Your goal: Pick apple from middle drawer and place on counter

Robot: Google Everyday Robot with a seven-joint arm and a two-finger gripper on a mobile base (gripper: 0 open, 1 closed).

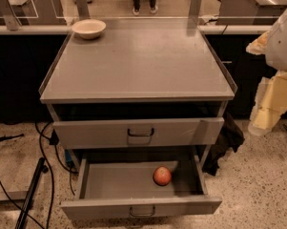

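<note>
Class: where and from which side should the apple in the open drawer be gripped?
Grip the apple across its round middle, likely from above: the drawer walls hem in its sides. The end effector is at the view's right edge.

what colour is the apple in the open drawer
Red-orange. The apple shows best in the camera view, in the middle drawer; the gripper is at the right edge.
</note>
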